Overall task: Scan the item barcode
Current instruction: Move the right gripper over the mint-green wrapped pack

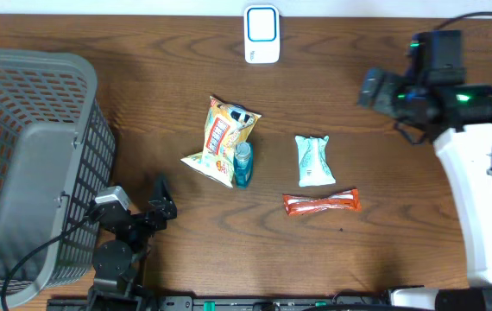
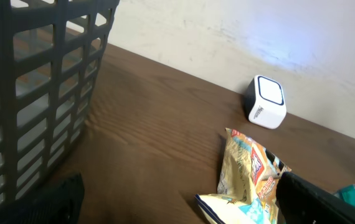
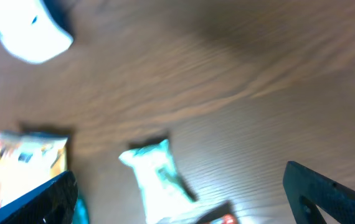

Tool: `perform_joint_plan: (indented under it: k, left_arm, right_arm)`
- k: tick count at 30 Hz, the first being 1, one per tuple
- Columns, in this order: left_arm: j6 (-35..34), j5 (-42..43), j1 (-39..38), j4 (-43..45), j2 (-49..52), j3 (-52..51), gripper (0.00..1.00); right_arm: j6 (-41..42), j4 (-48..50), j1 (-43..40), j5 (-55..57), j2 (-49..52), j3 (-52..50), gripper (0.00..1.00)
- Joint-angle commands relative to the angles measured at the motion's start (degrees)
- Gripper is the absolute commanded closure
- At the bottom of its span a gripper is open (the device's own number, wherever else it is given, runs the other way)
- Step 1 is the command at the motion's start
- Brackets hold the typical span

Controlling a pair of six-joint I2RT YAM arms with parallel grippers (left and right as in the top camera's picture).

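Brown wooden table (image 1: 142,78) fills the overhead view, and I take its middle as the centre of my clock. At 12 o'clock, near the far edge, the white scanner (image 1: 261,34) stands with its blue-framed window facing up. The items to scan lie around the centre, none of them held. A yellow snack bag (image 1: 218,138) lies a little toward 10 o'clock, and a small blue bottle (image 1: 242,164) touches its 3 o'clock side. A pale green packet (image 1: 314,161) lies toward 3 o'clock, well apart from the bag. Just below it, at about 4 o'clock, lies an orange bar (image 1: 321,202), crosswise (I cannot read a barcode on any of them). The grey basket (image 1: 22,130) takes the whole 9 o'clock side.

My left gripper (image 1: 158,207) is at 7 o'clock, just beside the basket, with its jaws wide apart and nothing between them. My right gripper (image 1: 374,88) is at 2 o'clock, above the table. Its jaws are also spread wide and empty, and its camera, rather blurred, looks down on the green packet.
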Motion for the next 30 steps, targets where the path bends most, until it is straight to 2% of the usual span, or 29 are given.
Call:
perform_joint_plan:
  k: [1,5,10,18,23,30]
  left_arm:
    - [0.72,-0.74,0.26,-1.2,-0.17,-1.33,0.02]
    - [0.72,-0.74,0.26,-1.2,-0.17,-1.31,0.02]
    - [0.72,-0.74,0.26,-1.2,-0.17,-1.33,0.02]
    - [0.72,-0.74,0.26,-1.2,-0.17,-1.31,0.02]
    - [0.72,-0.74,0.26,-1.2,-0.17,-1.33,0.02]
    - [0.72,-0.74,0.26,-1.2,-0.17,-1.33,0.02]
  right_arm:
    - [1.68,-0.31,6.01,-0.96,2.82,-0.5,0.01]
    - [-1.68,0.13,10.91,-0.9,6.4,-0.5,0.01]
    - [-1.9,0.9,13.79,-0.74,14.1,-0.5,0.01]
    - [-1.9,0.31,11.61,-3.69,23.43,-0.5,0.01]
    - [-5.77,-1.57,9.75,-3.93,23.78,-0.5,0.01]
    - [-5.95,-4.13,7.02,-3.98,23.78,-0.5,0.01]
